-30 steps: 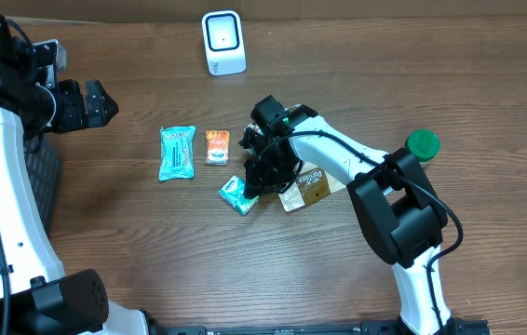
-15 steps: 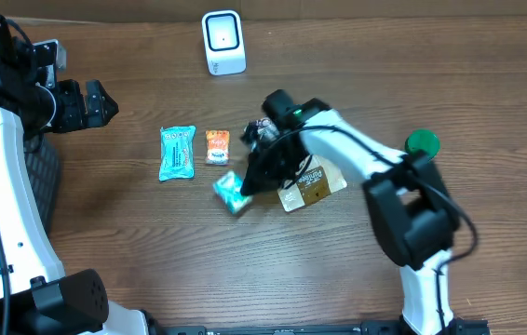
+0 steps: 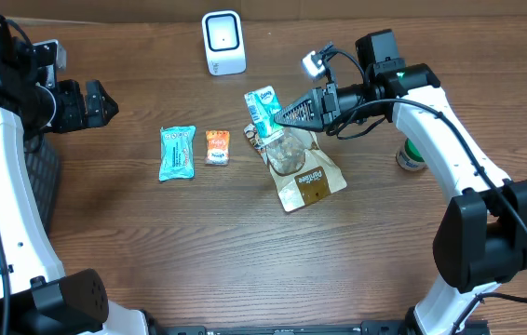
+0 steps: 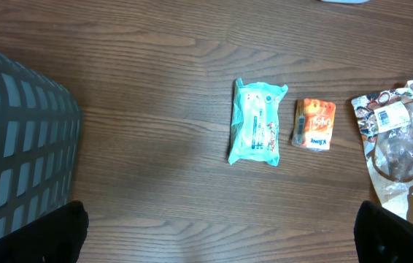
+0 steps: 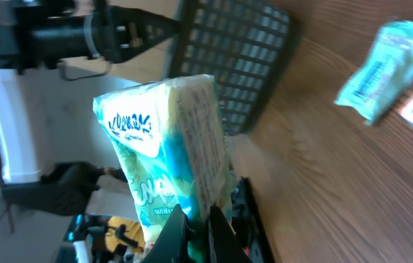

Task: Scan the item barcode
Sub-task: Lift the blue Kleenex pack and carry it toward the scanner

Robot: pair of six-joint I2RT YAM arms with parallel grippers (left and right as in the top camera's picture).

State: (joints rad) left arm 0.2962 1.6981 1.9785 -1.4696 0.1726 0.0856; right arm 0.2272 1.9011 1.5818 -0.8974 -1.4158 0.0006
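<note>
Above the wooden table (image 3: 152, 251), my right gripper (image 3: 282, 115) clamps the teal tissue pack (image 3: 262, 107) aloft, near the white scanner (image 3: 223, 42). I should turn its barcode squarely toward that window. My left gripper (image 3: 105, 104) gapes empty.

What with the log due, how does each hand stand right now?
Left hand: open, empty.
Right hand: shut on the teal packet.

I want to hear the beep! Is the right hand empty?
No, the right hand is shut on a teal pack, holding it up.
</note>
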